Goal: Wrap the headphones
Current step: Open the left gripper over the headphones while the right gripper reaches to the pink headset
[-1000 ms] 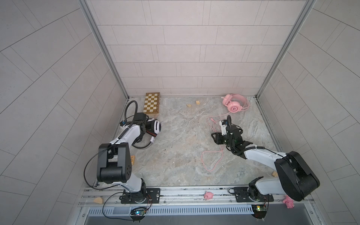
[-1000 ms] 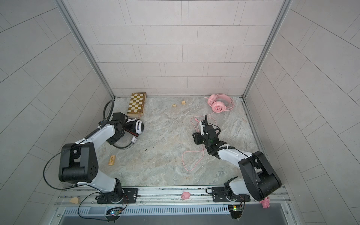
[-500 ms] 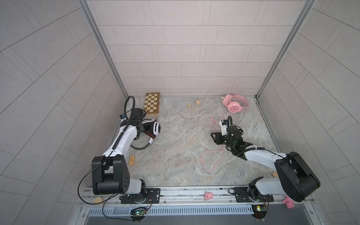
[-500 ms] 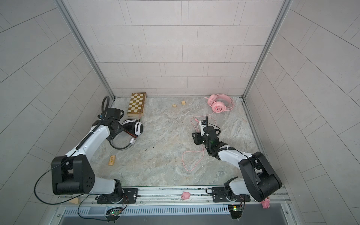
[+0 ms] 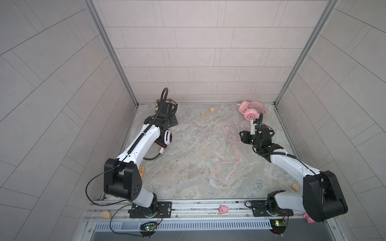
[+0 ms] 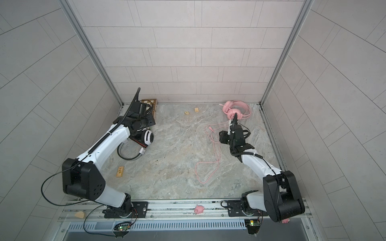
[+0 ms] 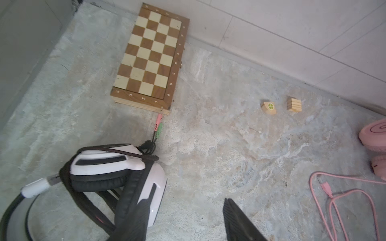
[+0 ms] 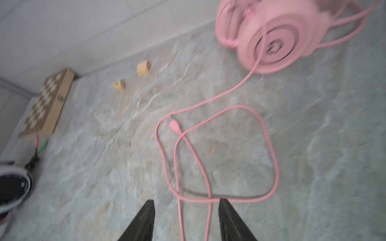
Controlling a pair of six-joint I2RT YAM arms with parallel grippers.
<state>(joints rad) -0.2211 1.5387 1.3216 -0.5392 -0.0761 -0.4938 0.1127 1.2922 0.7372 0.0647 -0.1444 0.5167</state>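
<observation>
On the far right of the grey marbled desk, the right tool hung with its black fingers spread. Two strands of the thin pink cord ran between them, lengthwise along the tool's reach, unpinched. The all-pink over-ear headset lay at about 12 o'clock from that tool, against the back wall. Its cord trailed from there toward 6 o'clock and ended in a loose loop at about 7 o'clock. The right arm was plainly the nearer one, and a drop and squeeze looked likely to catch the cord.

At 9 o'clock across the desk, the left tool also stood spread and empty beside the white black-striped headset. That headset's plugs pointed at the wooden chessboard.

Against a second earlier, the left arm had stretched farther toward the back wall and its tool had widened. The right arm had also shifted, to the right and toward the back wall.
</observation>
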